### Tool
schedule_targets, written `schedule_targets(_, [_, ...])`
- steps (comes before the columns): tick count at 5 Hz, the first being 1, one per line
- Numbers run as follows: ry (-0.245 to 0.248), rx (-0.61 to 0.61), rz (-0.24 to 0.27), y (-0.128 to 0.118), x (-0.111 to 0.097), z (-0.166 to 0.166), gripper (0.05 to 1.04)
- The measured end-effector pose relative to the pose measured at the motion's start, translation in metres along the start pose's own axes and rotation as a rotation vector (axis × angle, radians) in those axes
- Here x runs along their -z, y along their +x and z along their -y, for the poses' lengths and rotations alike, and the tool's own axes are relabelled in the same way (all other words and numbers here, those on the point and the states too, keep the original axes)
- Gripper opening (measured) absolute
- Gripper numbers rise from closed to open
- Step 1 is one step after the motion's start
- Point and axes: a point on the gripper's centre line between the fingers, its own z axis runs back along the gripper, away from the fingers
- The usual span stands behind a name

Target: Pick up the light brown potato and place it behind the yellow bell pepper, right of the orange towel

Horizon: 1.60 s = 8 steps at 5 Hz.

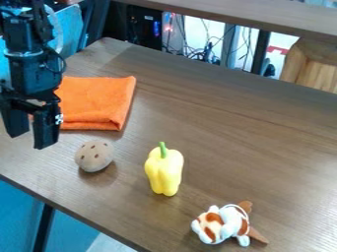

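Camera view | high | slants down across tabletop | mid-range

cloth: orange | pepper: yellow, green stem | round toy: tan, brown spots | plush: white, orange-brown patches

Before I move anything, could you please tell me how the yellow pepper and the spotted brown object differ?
The yellow pepper is long and lobed, while the spotted brown object is rounded. The yellow pepper has a green stem; the spotted brown object has dark marks. Both rest on the table.
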Motion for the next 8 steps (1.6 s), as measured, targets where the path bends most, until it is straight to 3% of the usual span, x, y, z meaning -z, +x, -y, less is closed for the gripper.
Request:
schedule_targets(1, [-0.020, -0.001, -0.033, -0.003, 0.009, 0.002, 1.001])
schedule_targets(2, [-0.066, 0.017, -0.034, -0.003, 0.008, 0.010, 1.001])
schedule_targets(4, [-0.007, 0.084, 0.025, 0.013, -0.003, 0.034, 1.001])
schedule_targets(5, [0.037, 0.100, 0.028, 0.033, 0.010, 0.045, 1.001])
schedule_targets(6, [0.084, 0.085, 0.006, 0.043, 0.016, 0.047, 1.001])
schedule_targets(8, [0.129, 0.035, -0.026, 0.051, 0.025, 0.039, 1.001])
